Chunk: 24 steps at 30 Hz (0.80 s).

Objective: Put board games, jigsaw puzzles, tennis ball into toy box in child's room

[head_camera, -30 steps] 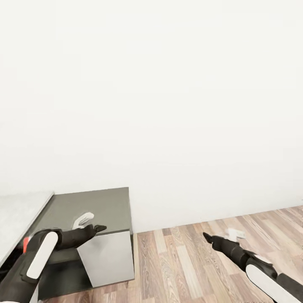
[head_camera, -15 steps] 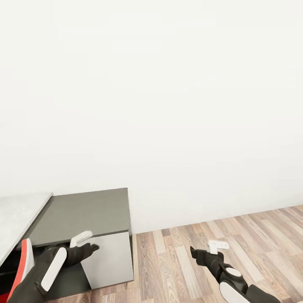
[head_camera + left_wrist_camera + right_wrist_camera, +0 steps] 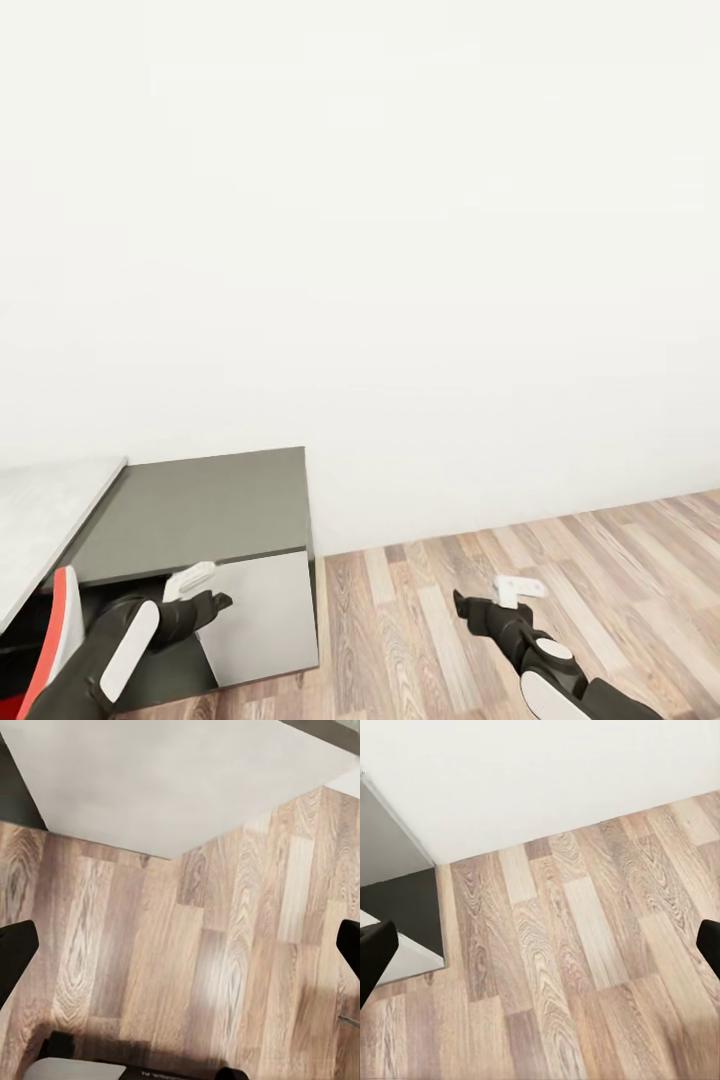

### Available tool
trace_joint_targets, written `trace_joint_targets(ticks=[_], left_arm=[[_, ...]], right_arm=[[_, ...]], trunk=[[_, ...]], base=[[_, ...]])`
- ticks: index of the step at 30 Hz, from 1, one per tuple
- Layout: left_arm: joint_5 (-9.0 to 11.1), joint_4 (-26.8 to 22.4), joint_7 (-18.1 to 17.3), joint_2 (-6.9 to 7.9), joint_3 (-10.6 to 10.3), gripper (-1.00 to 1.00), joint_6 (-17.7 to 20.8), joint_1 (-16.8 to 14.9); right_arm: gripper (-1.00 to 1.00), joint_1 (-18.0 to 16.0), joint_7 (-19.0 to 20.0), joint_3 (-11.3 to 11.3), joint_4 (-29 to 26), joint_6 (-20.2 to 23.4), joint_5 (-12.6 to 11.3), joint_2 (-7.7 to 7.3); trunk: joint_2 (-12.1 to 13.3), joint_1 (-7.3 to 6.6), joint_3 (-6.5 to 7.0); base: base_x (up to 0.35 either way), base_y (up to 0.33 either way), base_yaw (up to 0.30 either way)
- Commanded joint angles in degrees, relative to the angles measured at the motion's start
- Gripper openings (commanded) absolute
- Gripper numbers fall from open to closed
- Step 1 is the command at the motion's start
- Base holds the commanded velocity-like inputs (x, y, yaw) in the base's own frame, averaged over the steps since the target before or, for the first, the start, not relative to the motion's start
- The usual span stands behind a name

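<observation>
I face a bare white wall (image 3: pixel 400 250). A corner of the table's pale marbled top (image 3: pixel 40 515) shows at the far left. The toys, the toy box and the bed are out of view. My left gripper (image 3: pixel 205 592) hangs low beside a dark grey cabinet (image 3: pixel 210 505). In the left wrist view the left gripper (image 3: pixel 180 952) is open, with only plank floor between its fingertips (image 3: pixel 15 960). My right gripper (image 3: pixel 478 603) hovers over the wood floor. The right wrist view has the right gripper (image 3: pixel 540 949) open as well, holding nothing.
The dark grey cabinet has a pale side panel (image 3: pixel 260 615) and stands against the wall next to the table. Wood plank floor (image 3: pixel 560 570) stretches to the right of it. A red-edged curved part (image 3: pixel 55 640) shows at the lower left.
Both arms have drawn back and down toward the bottom of the head view since a second ago. Over the last half second they have hardly moved.
</observation>
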Motion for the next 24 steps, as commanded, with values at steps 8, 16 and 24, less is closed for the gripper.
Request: trace_joint_targets(ticks=[8,16,24], left_arm=[[-2.1,5.3,0.4,-0.2,-2.8,1.0,-5.3,0.0],[-3.3,10.8,0.4,-0.31,-4.8,1.0,-9.5,0.0],[-3.3,11.7,0.4,-0.43,-5.0,1.0,-10.0,0.0]], right_arm=[[1.0,-0.1,-1.0,0.8,1.7,0.6,0.2,4.15],[1.0,-0.1,-0.9,0.9,5.4,0.8,0.5,8.63],[1.0,-0.1,-0.4,1.1,9.9,0.4,0.4,9.52]], trunk=[[-0.1,0.04,0.2],[-0.1,0.04,0.65],[-0.1,0.04,1.28]], base=[[0.0,0.0,0.075],[-0.002,-0.084,0.114],[-0.014,-0.084,0.166]])
